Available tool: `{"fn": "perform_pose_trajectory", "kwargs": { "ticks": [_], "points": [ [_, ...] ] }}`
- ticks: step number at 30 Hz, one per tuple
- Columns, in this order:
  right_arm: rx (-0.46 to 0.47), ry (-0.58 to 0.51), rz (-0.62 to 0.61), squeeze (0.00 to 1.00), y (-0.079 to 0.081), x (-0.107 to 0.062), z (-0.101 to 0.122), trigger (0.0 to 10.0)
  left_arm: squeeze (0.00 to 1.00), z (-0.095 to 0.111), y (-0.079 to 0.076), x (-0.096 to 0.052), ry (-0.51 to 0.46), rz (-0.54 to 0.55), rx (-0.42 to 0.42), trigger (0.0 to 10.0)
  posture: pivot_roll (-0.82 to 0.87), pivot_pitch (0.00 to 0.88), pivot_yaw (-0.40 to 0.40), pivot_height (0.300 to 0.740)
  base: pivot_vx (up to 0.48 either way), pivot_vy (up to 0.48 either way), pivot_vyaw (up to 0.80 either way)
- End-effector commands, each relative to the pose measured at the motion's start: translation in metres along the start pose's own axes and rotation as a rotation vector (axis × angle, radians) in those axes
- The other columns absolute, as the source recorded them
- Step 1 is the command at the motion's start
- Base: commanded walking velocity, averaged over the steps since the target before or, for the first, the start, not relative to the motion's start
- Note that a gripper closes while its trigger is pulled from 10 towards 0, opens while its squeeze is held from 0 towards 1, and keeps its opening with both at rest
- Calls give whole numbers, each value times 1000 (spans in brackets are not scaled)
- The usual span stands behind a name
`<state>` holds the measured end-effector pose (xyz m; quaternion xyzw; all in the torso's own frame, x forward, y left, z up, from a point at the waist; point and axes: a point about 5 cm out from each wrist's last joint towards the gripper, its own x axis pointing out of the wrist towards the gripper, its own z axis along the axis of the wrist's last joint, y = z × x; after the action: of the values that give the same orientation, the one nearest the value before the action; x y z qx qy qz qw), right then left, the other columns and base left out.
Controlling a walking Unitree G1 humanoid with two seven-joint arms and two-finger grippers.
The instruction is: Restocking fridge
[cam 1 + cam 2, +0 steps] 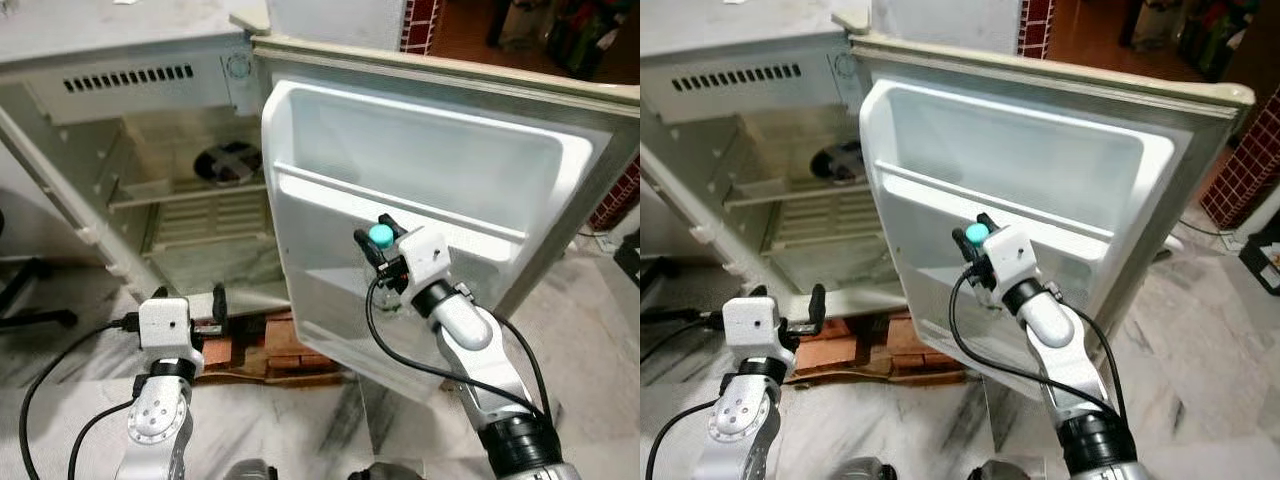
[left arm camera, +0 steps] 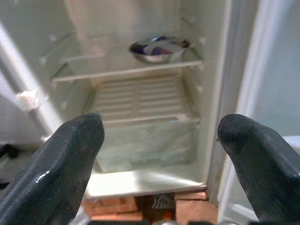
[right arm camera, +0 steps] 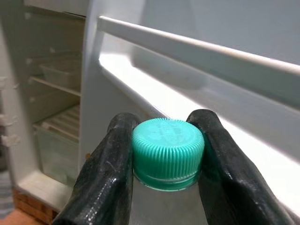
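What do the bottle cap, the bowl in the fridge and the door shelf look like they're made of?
Bottle cap: teal plastic, matte, with moulded ribbing. Bowl: probably polished metal, judging by its shiny reflections. Door shelf: glossy white moulded plastic, by its rounded edges and sheen.

1. Open white fridge cabinet (image 1: pixel 60 130), raised off the floor on red bricks (image 1: pixel 265 350).
2. White-edged see-through shelf (image 2: pixel 126 72) inside, carrying a shallow metal bowl (image 2: pixel 158 49) near its front edge on the door side.
3. Ribbed white panel (image 2: pixel 140 101) below, over a clear plastic drawer (image 2: pixel 145 143).
4. Grey-veined marble floor (image 1: pixel 300 430) beneath.
5. White door shelf rail (image 3: pixel 197 49) across the open door's inner face.
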<state>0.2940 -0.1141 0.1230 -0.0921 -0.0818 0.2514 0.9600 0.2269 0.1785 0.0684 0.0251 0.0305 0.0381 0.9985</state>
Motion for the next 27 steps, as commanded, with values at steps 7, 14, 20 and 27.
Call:
{"fn": "perform_pose_trajectory", "kwargs": {
  "ticks": [7,14,20,27],
  "points": [
    [118,-36,121,0,16,1,8,10000,0,1,5,1,-1,19,-2,10000,-28,80,38,740,0,0,0],
    [167,33,295,0,30,-14,0,10000,0,0,5,0,4,21,-3,10000,-31,80,36,740,0,0,0],
    [161,56,317,0,30,-20,-5,10000,0,-1,4,1,8,17,-4,10000,-35,80,37,740,0,0,0],
    [162,59,330,0,31,-20,-3,10000,0,0,2,2,7,12,-2,10000,-33,77,38,732,0,0,0]
  ]
}}
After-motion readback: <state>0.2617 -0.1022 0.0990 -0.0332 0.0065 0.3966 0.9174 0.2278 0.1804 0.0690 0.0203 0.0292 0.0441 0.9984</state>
